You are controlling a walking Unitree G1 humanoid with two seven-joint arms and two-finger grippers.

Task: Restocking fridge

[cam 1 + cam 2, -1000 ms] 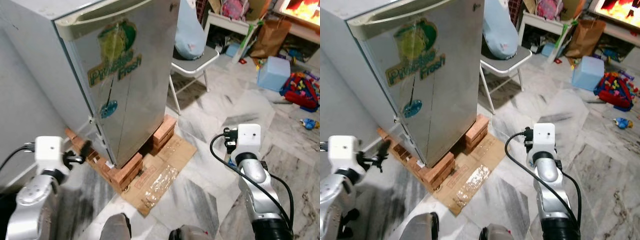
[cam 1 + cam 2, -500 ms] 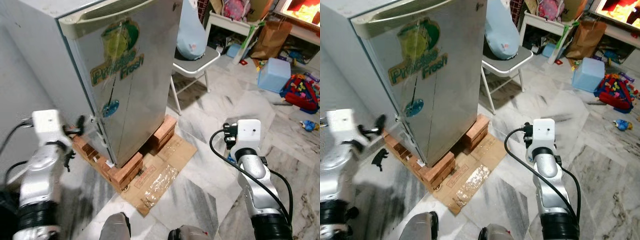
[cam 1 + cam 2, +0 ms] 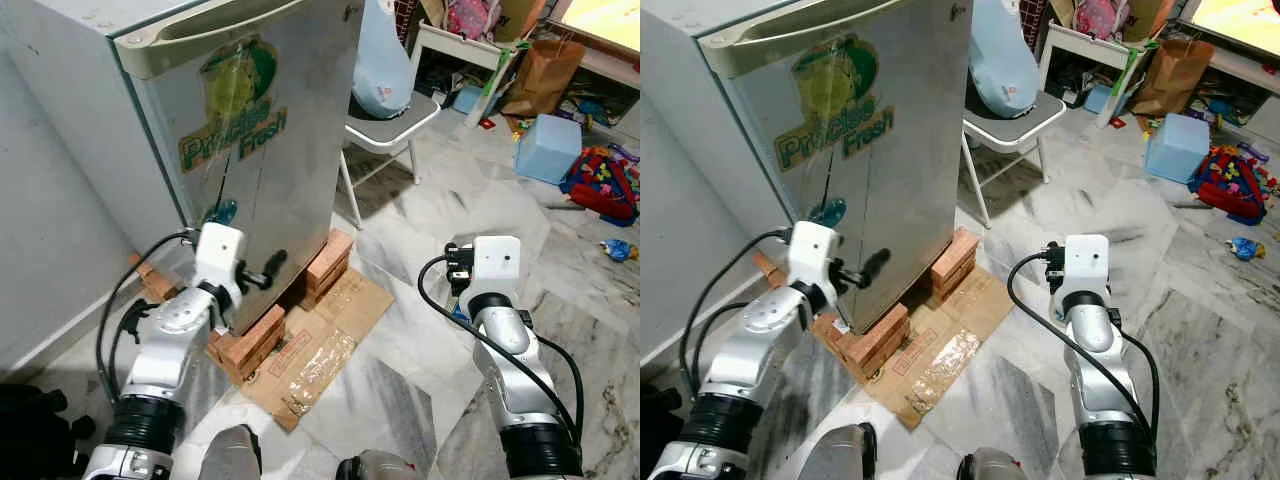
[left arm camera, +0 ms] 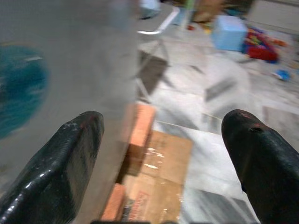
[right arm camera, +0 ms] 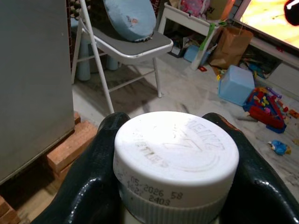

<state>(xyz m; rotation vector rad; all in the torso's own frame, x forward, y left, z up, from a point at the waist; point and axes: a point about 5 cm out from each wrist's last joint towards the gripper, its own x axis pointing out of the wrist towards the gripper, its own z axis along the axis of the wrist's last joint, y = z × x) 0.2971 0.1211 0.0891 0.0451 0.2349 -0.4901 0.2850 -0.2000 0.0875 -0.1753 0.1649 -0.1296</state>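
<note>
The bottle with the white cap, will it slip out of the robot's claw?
Probably not: the right claw is shut around the bottle's white cap, a black finger on each side. The cap's ribbed edge likely helps grip. Smooth plastic could still twist.

Marble floor (image 3: 420, 400) under flattened cardboard (image 3: 320, 345), bricks (image 3: 250, 345), toys (image 3: 605, 180).

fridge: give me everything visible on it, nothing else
The fridge is a small grey metal unit, its door shut, with a pale recessed handle bar along the top edge. The door carries a green and yellow "Fresh" sticker and a small blue round one lower down. It stands upright on stacked red bricks over flattened cardboard, close to a grey wall. The open left gripper is at its lower front corner; contact cannot be judged.
</note>
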